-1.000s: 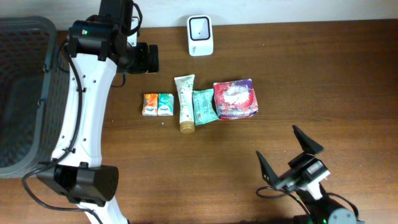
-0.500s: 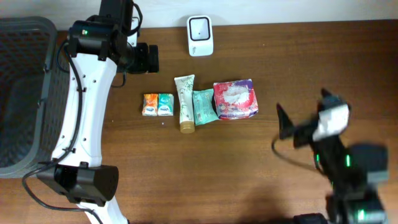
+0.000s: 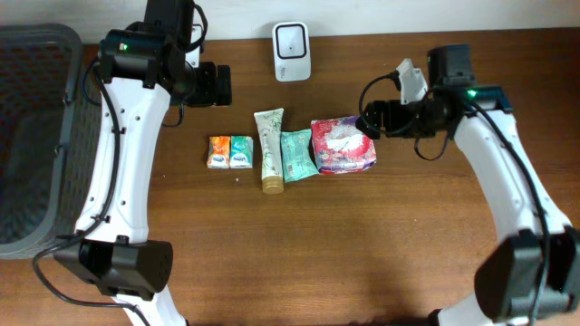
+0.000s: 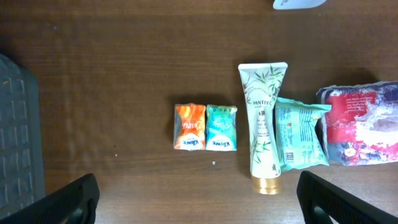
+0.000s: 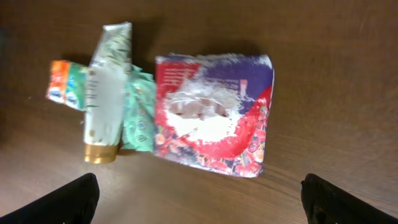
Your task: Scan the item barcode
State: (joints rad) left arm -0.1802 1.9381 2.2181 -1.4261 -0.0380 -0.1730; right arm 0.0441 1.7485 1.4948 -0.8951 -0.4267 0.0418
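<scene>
A row of items lies mid-table: an orange pack [image 3: 218, 151], a teal pack [image 3: 240, 151], a white tube [image 3: 268, 149], a green pouch [image 3: 296, 154] and a red-and-purple pack [image 3: 343, 145]. A barcode shows on the green pouch. A white scanner [image 3: 292, 39] stands at the back edge. My right gripper [image 3: 370, 119] hovers open just right of the red-and-purple pack [image 5: 214, 112], holding nothing. My left gripper [image 3: 216, 84] hangs open behind the row, near the orange pack [image 4: 189, 127], also with nothing in it.
A dark mesh basket [image 3: 36, 136] fills the left end of the table; its rim [image 4: 18, 143] shows in the left wrist view. Bare wood lies in front of the row and to the right of the red-and-purple pack.
The right arm has swung from the table's front edge down and back to beside the red-and-purple pack. The left arm and the items have not moved.
</scene>
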